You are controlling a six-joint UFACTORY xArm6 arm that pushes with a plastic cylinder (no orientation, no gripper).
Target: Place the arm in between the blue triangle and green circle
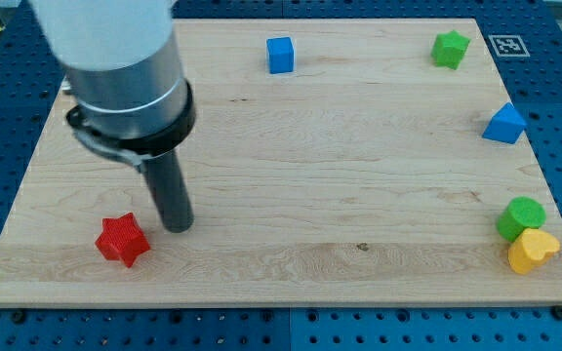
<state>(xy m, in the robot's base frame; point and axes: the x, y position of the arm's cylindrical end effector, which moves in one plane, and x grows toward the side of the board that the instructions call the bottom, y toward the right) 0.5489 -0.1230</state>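
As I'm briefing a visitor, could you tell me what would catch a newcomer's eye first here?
The big grey arm at the view's upper left, with my tip just right of the red star. Then the far right edge: the blue triangle above the green circle, which touches the yellow heart.

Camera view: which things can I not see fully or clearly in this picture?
- Arm: its upper part is cut off by the view's top edge; only the grey housing and rod show.
- Green circle: its lower right is hidden by the yellow block touching it.
- Marker at the view's top right: pattern too small to read.
- My tip shows, right of the red star; touching or not, I cannot tell.
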